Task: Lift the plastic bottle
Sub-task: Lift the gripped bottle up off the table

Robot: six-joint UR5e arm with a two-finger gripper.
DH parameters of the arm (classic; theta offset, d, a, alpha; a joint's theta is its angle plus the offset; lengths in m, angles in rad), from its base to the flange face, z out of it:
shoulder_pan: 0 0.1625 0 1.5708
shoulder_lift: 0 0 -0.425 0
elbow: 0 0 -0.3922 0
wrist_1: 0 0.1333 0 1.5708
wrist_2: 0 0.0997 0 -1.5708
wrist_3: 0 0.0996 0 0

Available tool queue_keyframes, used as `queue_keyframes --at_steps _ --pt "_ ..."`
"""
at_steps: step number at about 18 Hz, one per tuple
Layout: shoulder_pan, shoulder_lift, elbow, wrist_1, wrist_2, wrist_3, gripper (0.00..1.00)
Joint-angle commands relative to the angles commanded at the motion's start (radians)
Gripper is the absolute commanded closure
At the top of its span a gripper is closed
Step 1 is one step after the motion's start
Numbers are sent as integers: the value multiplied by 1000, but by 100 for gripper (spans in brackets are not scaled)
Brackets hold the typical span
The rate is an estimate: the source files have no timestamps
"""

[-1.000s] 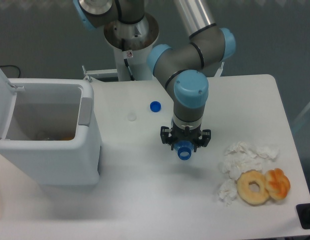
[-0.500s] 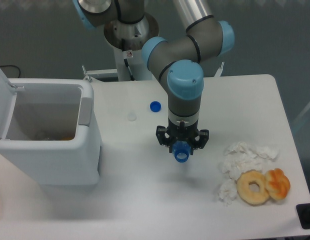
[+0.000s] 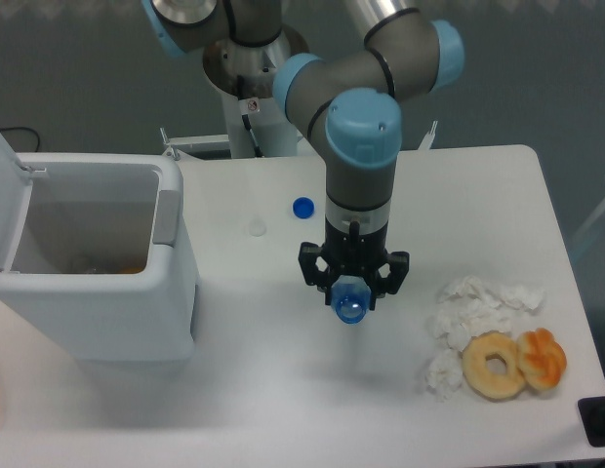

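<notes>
My gripper points straight down over the middle of the white table and is shut on the plastic bottle. Only the bottle's blue-tinted lower end shows, hanging below the black fingers; the part above it is hidden inside the gripper. The bottle is off the table, with a faint shadow on the surface beneath it. A small loose blue cap lies on the table behind and left of the gripper.
An open white bin stands at the left with something orange inside. Crumpled white tissues and two doughnut-like pieces lie at the right front. A small clear round lid rests near the blue cap. The arm's base stands behind.
The gripper, still holding the bottle, has risen and shifted slightly left and toward the front; the bottle looks larger and higher above the table.
</notes>
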Motion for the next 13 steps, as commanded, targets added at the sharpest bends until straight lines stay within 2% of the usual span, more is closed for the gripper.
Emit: queue_keyframes --at_steps 2,6,13 --pt "-3 2 32 0 -28 23 37" --pt "-5 8 40 6 -115 133 37" --pt "-17 14 46 8 -137 202 37"
